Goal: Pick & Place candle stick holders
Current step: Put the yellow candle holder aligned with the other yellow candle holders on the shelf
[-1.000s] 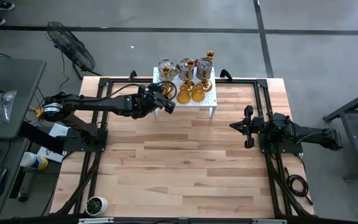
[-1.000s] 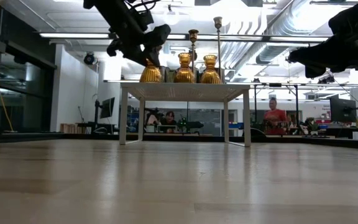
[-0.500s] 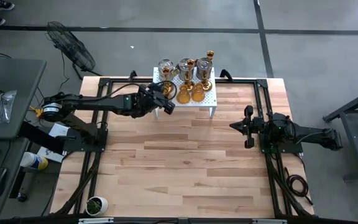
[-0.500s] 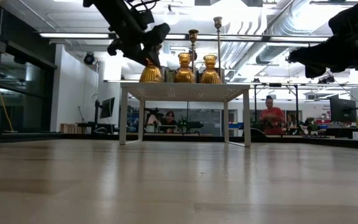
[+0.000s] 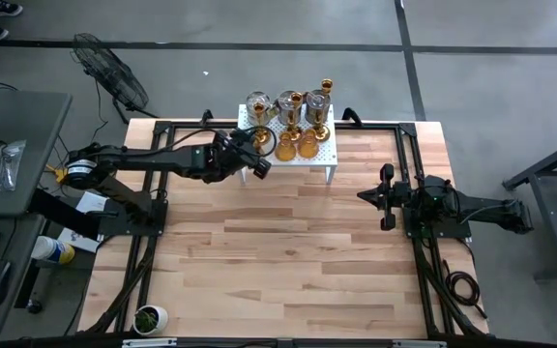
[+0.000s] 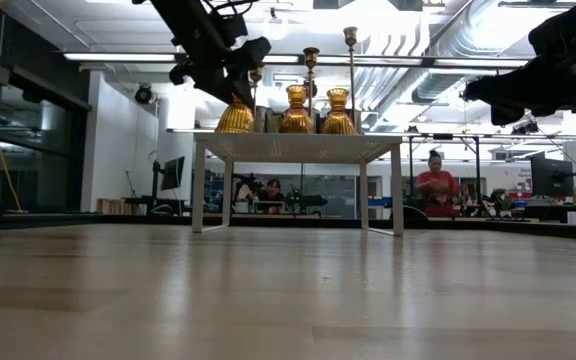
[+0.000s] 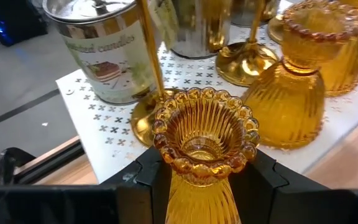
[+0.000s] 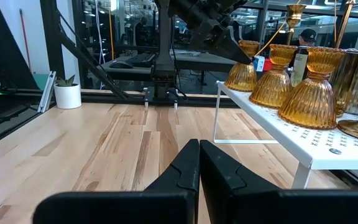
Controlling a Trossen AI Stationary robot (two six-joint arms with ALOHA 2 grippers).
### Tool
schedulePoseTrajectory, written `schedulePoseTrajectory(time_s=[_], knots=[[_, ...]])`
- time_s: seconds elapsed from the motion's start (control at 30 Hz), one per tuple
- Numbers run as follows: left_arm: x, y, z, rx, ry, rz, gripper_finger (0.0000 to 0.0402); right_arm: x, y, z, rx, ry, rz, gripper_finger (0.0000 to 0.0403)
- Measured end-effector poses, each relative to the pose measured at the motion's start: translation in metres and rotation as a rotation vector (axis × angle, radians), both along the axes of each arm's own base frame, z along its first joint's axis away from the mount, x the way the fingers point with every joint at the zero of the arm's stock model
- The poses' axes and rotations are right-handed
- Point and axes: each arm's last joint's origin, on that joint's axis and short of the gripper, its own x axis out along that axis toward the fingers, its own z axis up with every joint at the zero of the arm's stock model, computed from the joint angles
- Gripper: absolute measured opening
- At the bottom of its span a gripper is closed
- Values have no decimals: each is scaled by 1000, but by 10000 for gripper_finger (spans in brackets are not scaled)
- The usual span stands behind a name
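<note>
Left gripper (image 7: 205,180): gripping a ribbed amber glass candle stick holder (image 7: 205,142) at the white perforated metal stand's (image 7: 114,140) edge.
Right gripper (image 8: 199,163): idling with fingers pressed together, well apart.

The wooden table (image 5: 288,251) carries a white perforated stand (image 5: 319,159) and potted plant (image 5: 149,317).

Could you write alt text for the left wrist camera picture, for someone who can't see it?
The left gripper grips a ribbed amber glass candle holder at the edge of a white perforated metal stand, which also carries two more amber holders, gold stemmed holders and silver candle tins.
</note>
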Motion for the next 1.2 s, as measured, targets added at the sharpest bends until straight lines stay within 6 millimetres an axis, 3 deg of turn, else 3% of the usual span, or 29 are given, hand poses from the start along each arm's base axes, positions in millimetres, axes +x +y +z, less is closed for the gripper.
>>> schedulePoseTrajectory(time_s=[1.2], knots=[[-1, 2, 0, 44, -1, 61, 130, 0, 0, 0, 0, 0, 0, 3]])
